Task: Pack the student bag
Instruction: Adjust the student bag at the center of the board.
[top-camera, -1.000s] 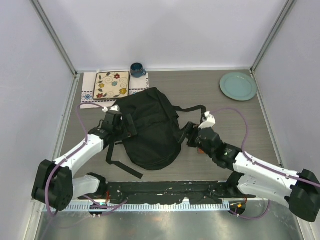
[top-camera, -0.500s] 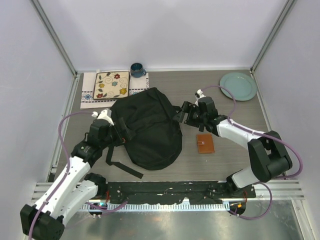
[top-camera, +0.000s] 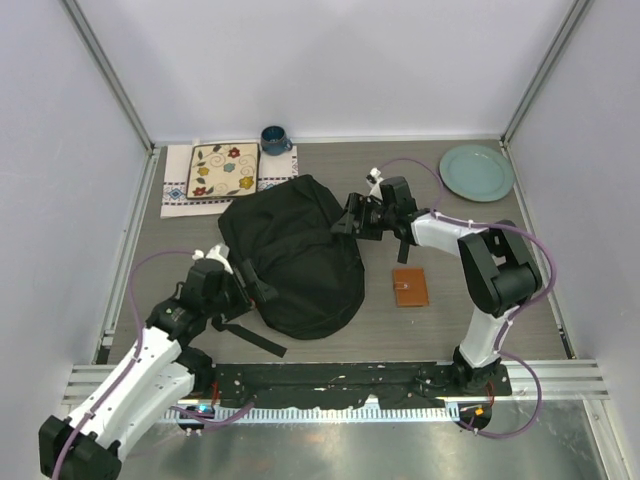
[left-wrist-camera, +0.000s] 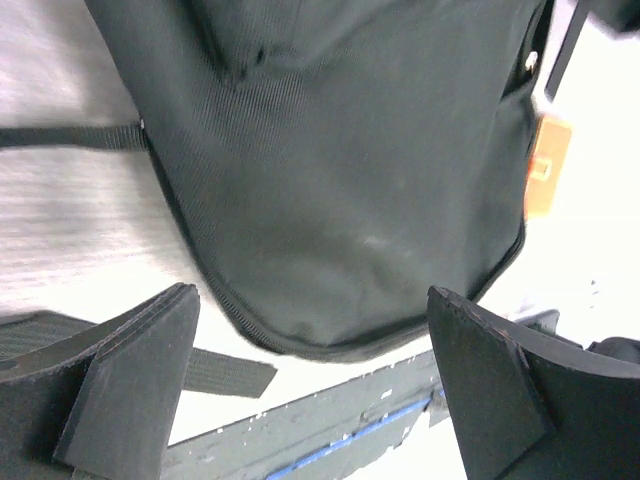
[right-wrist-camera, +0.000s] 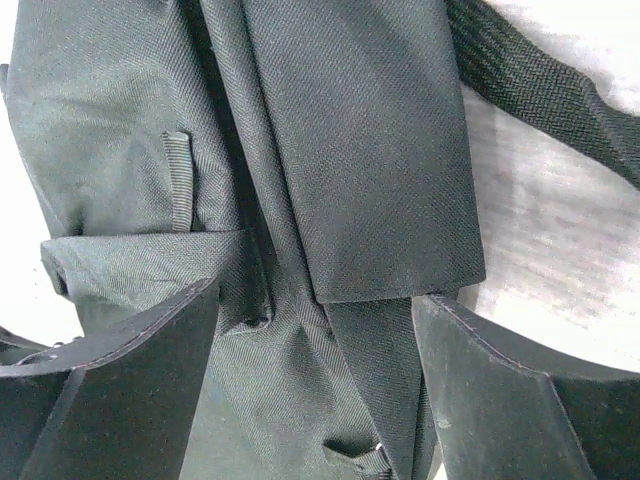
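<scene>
Black student bag (top-camera: 295, 255) lies mid surface (top-camera: 480, 330). At its 8 o'clock edge, left hand (top-camera: 243, 291), fingers spread, gripping nothing. At its 2 o'clock, right hand (top-camera: 350, 220), spread over strap fabric. At 4 o'clock, brown wallet (top-camera: 410, 287), apart.

1 backpack (top-camera: 295, 255), 1 blue mug (top-camera: 274, 139), 1 plate (top-camera: 476, 172), 1 brown wallet (top-camera: 409, 287) and 1 floral mat (top-camera: 223, 169).

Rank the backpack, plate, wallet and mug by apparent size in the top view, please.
1. backpack
2. plate
3. wallet
4. mug
</scene>
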